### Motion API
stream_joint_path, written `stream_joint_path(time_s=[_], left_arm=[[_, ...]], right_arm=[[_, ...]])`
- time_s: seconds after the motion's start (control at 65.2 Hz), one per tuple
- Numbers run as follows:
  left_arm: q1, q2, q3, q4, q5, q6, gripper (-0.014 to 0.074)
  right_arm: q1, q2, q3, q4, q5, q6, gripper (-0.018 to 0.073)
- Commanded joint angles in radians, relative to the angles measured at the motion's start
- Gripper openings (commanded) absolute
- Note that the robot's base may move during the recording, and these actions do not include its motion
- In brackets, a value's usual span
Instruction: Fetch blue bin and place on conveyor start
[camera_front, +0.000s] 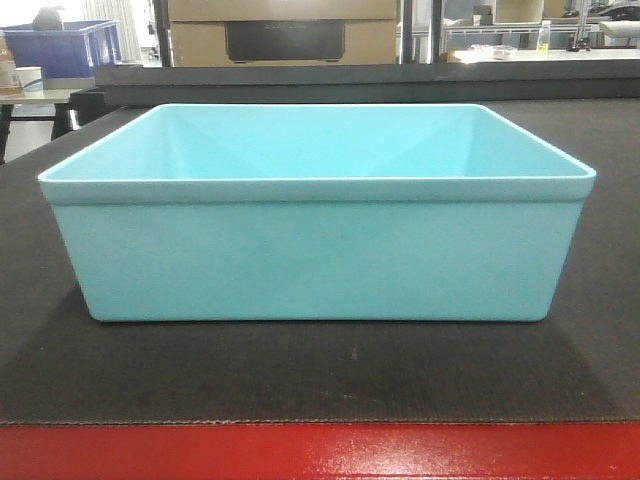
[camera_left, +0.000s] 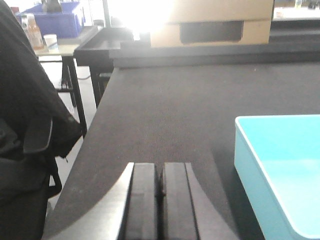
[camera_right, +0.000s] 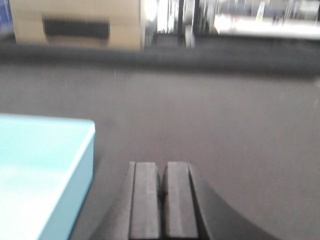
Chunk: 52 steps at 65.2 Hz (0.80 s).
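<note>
The light cyan blue bin (camera_front: 316, 250) stands empty and upright on the dark grey belt of the conveyor start (camera_front: 320, 375), just behind the red front edge strip (camera_front: 320, 452). In the left wrist view my left gripper (camera_left: 161, 172) is shut with nothing in it, over the belt, with the bin's left wall (camera_left: 260, 185) to its right and apart from it. My right gripper (camera_right: 163, 172) is shut on nothing too, to the right of the bin's right corner (camera_right: 75, 160) and not touching it. Neither gripper shows in the front view.
A cardboard box (camera_front: 285, 32) stands beyond the belt's far raised edge (camera_front: 360, 82). A darker blue ribbed bin (camera_front: 62, 47) sits on a side table at the far left. A black chair with dark cloth (camera_left: 25, 130) stands left of the belt.
</note>
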Motion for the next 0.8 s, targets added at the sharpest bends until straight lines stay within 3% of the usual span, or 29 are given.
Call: stream_joint_path(time_s=[0.0, 0.783], left_arm=[[0.002, -0.016, 0.003, 0.002, -0.015, 0.004, -0.0111], [0.002, -0.016, 0.003, 0.002, -0.016, 0.004, -0.0111]], right_arm=[[-0.004, -0.045, 0.001, -0.008, -0.046, -0.007, -0.016], [-0.004, -0.056, 0.001, -0.008, -0.047, -0.007, -0.0162]])
